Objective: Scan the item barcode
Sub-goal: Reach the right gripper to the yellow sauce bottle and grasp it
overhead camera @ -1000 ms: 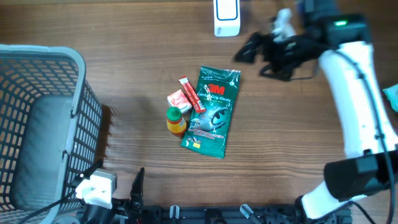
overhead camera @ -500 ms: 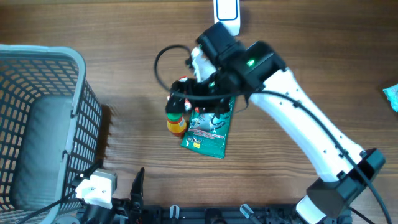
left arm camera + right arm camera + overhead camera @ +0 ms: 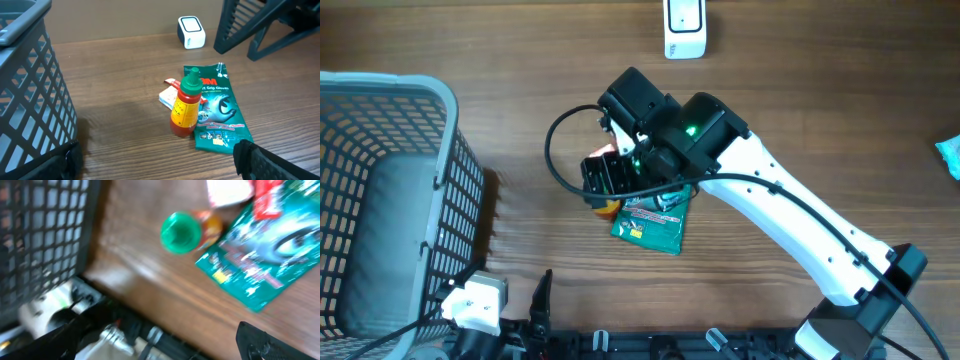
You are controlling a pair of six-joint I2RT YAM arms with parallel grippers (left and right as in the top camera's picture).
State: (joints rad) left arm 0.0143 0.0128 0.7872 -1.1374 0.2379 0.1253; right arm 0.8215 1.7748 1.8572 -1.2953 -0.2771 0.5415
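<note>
Grey plastic basket (image 3: 380,85), one, stands at the left of the surface (image 3: 520,60). Near it the left gripper (image 3: 157,162) sits raised, jaws wide and empty. Mid-surface stands one orange bottle (image 3: 186,107) with a green cap, upright, touching one green glove pack (image 3: 220,112). Behind it lie what appear to be two small red-and-white packets (image 3: 169,95); overlap makes that count uncertain. The right gripper (image 3: 605,180) hovers over the bottle, jaws wide, holding nothing. The bottle is probably the item: rigid, light, smooth, easily tipped. Grasp the body below the cap. One white scanner (image 3: 191,32) stands at the far edge.
</note>
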